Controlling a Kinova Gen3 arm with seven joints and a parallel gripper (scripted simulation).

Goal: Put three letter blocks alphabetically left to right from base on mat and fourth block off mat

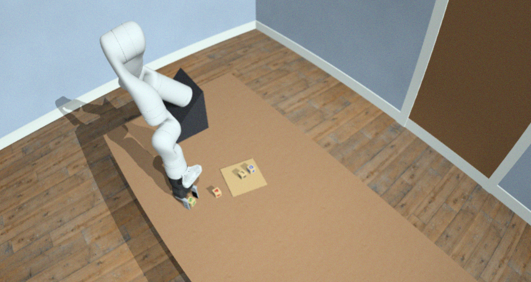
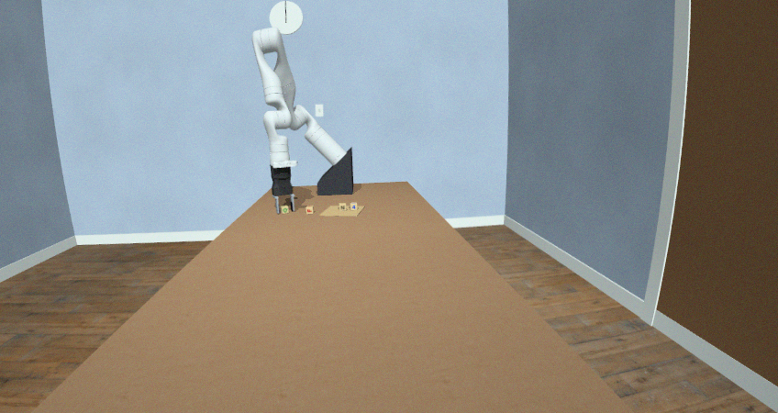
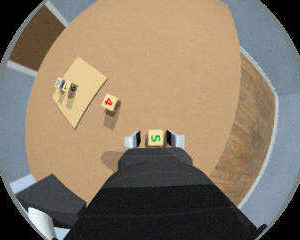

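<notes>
My gripper [image 1: 191, 199] [image 2: 285, 210] [image 3: 153, 136] is open, its fingers on either side of the block with a green S on top [image 1: 191, 202] [image 2: 284, 209] [image 3: 155, 137]. In the wrist view gaps show on both sides of it, and the S lies sideways. The block with a red 4 on top [image 1: 216, 192] [image 2: 309, 210] [image 3: 110, 102] lies off the mat, between it and the S block. On the tan mat [image 1: 242, 188] [image 2: 333, 212] [image 3: 90, 80] are a black-marked block [image 1: 242, 174] [image 2: 342, 206] [image 3: 66, 85] and a blue-marked block [image 1: 250, 168] [image 2: 353, 206] [image 3: 58, 82], close together. Their top marks are too small to read surely.
The black robot base [image 1: 193, 111] [image 2: 337, 180] [image 3: 52, 197] stands at the table's back end. The brown table [image 1: 298, 204] [image 2: 338, 299] [image 3: 165, 60] has a long edge near the gripper, with the wooden floor beyond.
</notes>
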